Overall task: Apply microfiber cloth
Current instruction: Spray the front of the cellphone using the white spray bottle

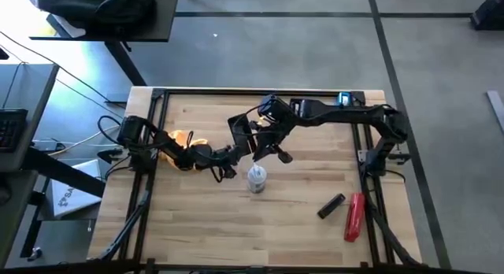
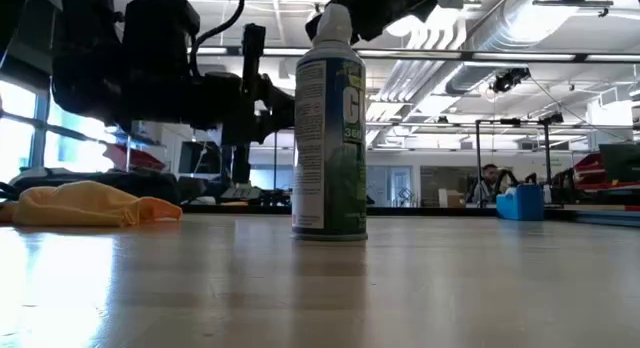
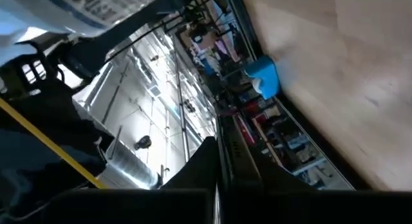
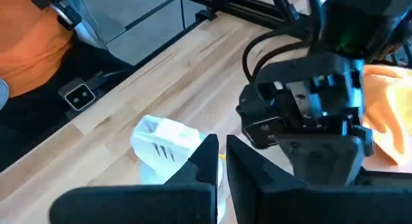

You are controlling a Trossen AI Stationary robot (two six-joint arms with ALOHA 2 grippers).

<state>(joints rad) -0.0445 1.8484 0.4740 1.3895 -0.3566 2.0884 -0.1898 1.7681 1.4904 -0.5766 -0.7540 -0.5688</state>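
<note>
The orange-yellow microfiber cloth (image 1: 186, 138) lies crumpled on the table at the left, partly under my left arm; it also shows in the low view (image 2: 85, 203) and the right wrist view (image 4: 387, 108). My left gripper (image 1: 229, 161) hovers right of the cloth, rolled on its side, fingers shut (image 3: 215, 198) and holding nothing. My right gripper (image 4: 223, 161) reaches in from the right, shut, just above the white cap (image 4: 164, 143) of an upright spray can (image 1: 257, 178). My right gripper points down beside and above the spray can's white cap (image 2: 334, 18). Whether a finger touches the cap I cannot tell. The can stands upright on its base on the table.
A black phone (image 1: 331, 205) and a red tool (image 1: 354, 216) lie near the table's front right. A dark frame (image 1: 157, 93) runs along the table's far and side edges. A person in an orange top (image 4: 26, 50) stands at the table's front side.
</note>
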